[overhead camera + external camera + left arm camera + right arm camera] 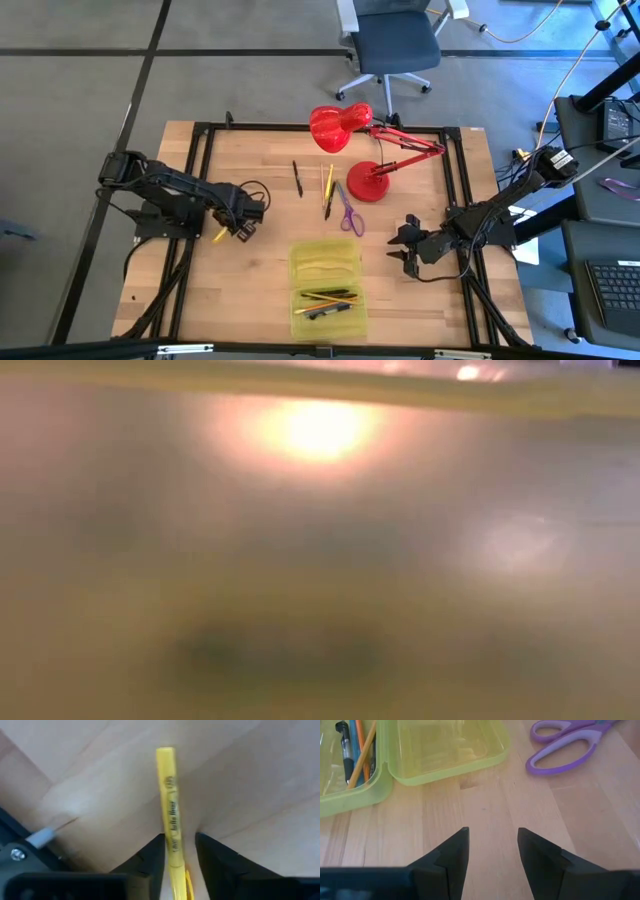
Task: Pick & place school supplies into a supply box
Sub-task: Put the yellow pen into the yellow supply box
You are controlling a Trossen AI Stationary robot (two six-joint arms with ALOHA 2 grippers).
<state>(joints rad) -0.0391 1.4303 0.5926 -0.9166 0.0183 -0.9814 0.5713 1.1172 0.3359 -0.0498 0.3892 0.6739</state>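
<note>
From above, my left end effector (236,229) sits at about 9 o'clock on the wooden surface (260,300), its fingers closing around a yellow pen (220,235) whose tip pokes out toward 8 o'clock. My right end effector (403,246) waits at about 4 o'clock, fingers spread and holding nothing. Between the two, toward 6 o'clock, lies the translucent yellow-green supply box (326,288), opened flat in two halves; the half nearer 6 o'clock already holds several pens and pencils (326,301), the other half looks bare apart from something pale I cannot make out. Around 12 o'clock a black pen (297,178), a pair of thin pencils (327,190) and purple-handled scissors (348,214) lie loose just beside the base of a red desk lamp (355,145). The low camera gives only a yellowish blur, so I can tell nothing from it. My left wrist camera shows the yellow pen (170,805), printed with dark lettering, running straight out between my two dark fingers (150,857), which are still closing toward its sides just above the surface. My right wrist camera shows my fingers (452,852) apart with bare wood between them; ahead lie the box (445,755), one half with a black pen, an orange pencil and a blue one inside, and the scissors (570,742) near it.
</note>
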